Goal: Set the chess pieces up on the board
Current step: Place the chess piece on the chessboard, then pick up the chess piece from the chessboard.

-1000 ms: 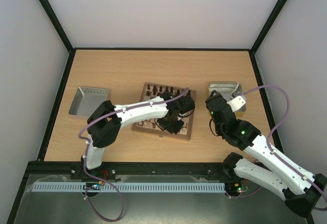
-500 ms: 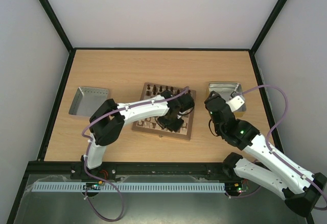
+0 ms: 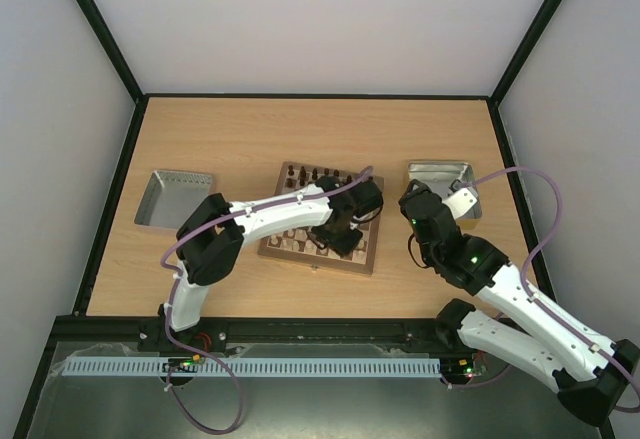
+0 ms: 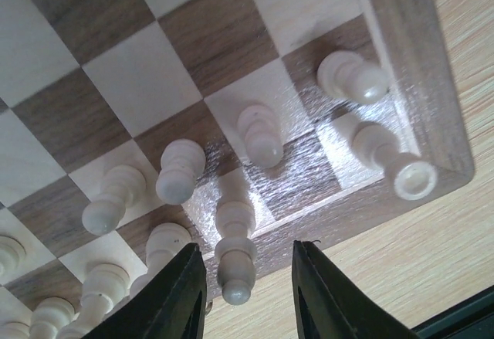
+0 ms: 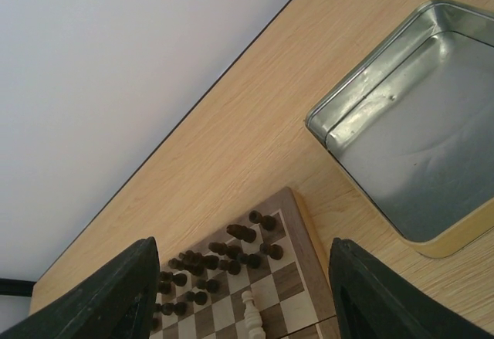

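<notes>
Left claw (image 4: 245, 248) is parted narrowly around a cream piece (image 4: 234, 235) standing on the board's (image 4: 224, 45) edge row, not touching it, and the right claw (image 5: 243, 246) gapes wide and empty off beside the board.

We see wood with plain grain on the board (image 4: 401, 61), and the squares along its near edge carry a glossy, streaked sheen. The cream chess pieces (image 4: 259, 132) look like smooth turned wood with a soft satin finish. The table (image 4: 417, 277) shows pale wood grain, matt. The left gripper (image 4: 248, 245) has fingers (image 4: 328, 300) of matt black plastic. Near the table's right edge, the tray (image 5: 432, 138) is bare metal, shiny and lightly scuffed.
</notes>
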